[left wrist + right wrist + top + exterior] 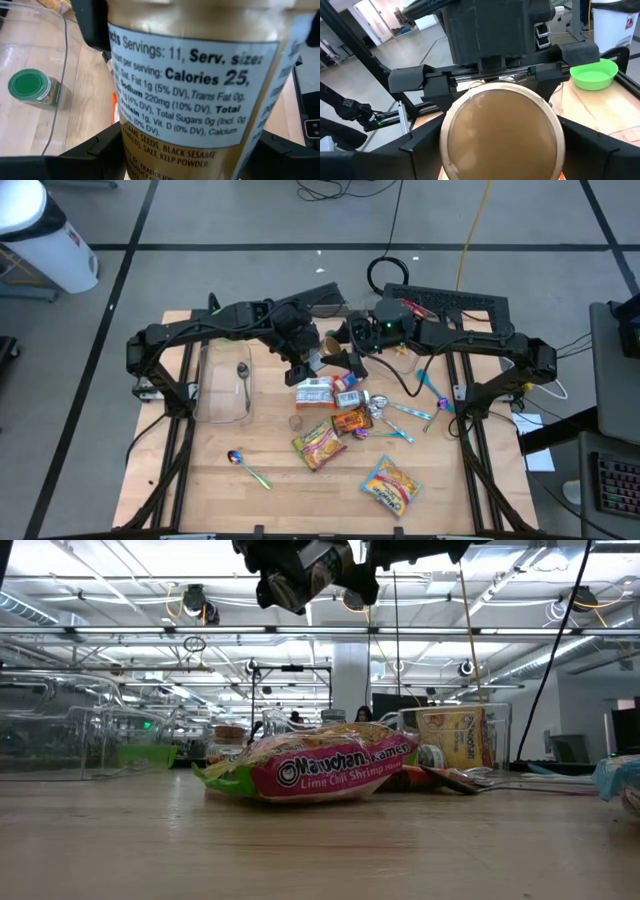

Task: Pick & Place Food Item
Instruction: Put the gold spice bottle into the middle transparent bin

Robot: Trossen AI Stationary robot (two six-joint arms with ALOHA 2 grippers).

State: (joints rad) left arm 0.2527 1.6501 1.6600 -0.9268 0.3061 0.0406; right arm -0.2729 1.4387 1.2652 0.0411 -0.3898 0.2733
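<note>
Brown-capped seasoning jar [195, 95] is sitting gripped in my left gripper [308, 364], raised above the table. My right gripper [352, 360], jaws spread wide, is flanking its cap [502, 131]. I am judging this a handover; next, my right should close first.

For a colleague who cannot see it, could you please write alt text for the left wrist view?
A jar fills the view, held in the left gripper, its nutrition label facing the camera. Beyond it, a green-lidded spice jar lies inside a clear container on the wooden table.

A lab: exposed ceiling pipes [120, 632], floor cables [395, 220].
</note>
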